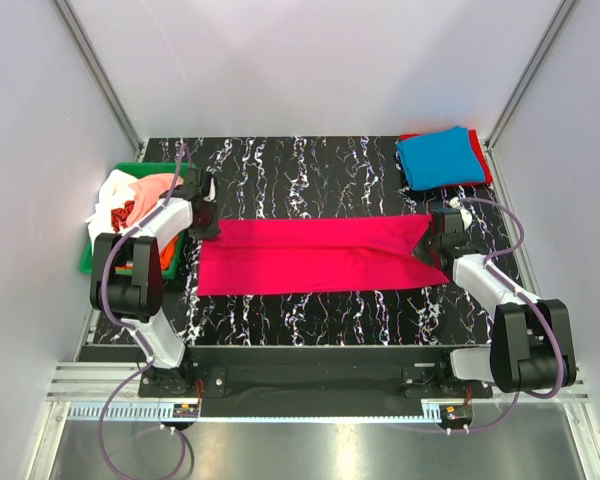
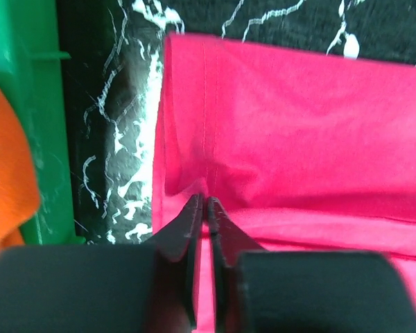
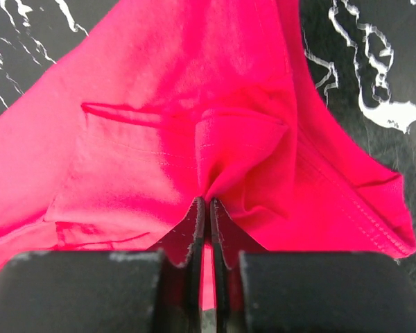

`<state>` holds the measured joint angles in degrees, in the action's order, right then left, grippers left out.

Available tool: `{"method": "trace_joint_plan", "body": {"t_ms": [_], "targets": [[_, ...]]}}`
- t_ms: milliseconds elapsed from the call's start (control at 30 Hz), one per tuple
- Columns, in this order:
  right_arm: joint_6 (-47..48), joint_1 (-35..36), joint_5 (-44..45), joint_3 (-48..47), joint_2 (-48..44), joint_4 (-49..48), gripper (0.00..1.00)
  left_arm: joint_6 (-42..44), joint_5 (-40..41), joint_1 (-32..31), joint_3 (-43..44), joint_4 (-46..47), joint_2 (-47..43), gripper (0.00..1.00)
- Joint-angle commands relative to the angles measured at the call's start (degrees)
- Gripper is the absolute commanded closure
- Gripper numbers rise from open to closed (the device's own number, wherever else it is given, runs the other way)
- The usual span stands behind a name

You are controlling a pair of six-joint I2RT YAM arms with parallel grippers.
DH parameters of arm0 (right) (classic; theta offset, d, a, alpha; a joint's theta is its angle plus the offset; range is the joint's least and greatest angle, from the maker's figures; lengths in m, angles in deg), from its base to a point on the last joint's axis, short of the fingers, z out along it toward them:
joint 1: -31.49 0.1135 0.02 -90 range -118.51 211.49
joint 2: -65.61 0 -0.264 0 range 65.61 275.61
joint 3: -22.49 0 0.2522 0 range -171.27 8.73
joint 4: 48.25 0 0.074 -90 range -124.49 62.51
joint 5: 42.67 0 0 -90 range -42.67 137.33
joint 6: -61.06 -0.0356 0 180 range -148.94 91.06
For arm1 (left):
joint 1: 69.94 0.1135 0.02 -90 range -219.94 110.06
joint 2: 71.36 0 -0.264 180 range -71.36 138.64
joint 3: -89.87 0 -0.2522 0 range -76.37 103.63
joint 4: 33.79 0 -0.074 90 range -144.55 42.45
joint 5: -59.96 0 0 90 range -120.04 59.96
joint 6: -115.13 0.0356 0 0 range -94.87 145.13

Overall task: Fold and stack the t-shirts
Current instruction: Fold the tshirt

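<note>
A magenta-pink t-shirt [image 1: 315, 255] lies folded into a long band across the black marbled table [image 1: 310, 175]. My left gripper [image 1: 206, 222] is shut on its left end; in the left wrist view the jaws [image 2: 206, 201] pinch the pink cloth [image 2: 298, 125]. My right gripper [image 1: 432, 240] is shut on the right end, where the cloth [image 3: 159, 139] bunches at the jaw tips [image 3: 206, 202]. A folded blue t-shirt [image 1: 440, 157] lies on a red one [image 1: 483, 160] at the back right. Orange, peach-pink and white t-shirts [image 1: 135, 195] sit in a heap at the left.
A green plastic bin [image 1: 92, 258] holds the heap of shirts at the table's left edge; its wall [image 2: 35, 125] and an orange shirt [image 2: 7, 173] show in the left wrist view. White walls enclose the table on three sides.
</note>
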<state>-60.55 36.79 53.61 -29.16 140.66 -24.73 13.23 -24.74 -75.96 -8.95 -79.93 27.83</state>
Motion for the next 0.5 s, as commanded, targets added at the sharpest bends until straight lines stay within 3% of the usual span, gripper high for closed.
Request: {"method": "trace_joint_plan", "body": {"t_ms": [0,133,300,467], "targets": [[-1.96,-0.20,-1.97,-1.05,-1.57,3.07,0.88,0.56,-1.52,-0.31,0.95,-3.28,-2.17,0.77],[-2.31,-0.20,-2.95,-2.97,-4.72,7.46,0.76,1.09,1.38,-0.66,4.21,-9.45,-1.55,0.72],[-3.01,-0.20,-4.78,-5.44,-8.07,10.54,0.72,0.21,1.03,-3.73,7.19,-9.46,-4.19,0.71],[-3.63,-0.03,-9.09,-8.51,-3.96,6.77,0.75,-0.58,-6.69,-6.46,9.48,-7.79,0.63,0.72]]}}
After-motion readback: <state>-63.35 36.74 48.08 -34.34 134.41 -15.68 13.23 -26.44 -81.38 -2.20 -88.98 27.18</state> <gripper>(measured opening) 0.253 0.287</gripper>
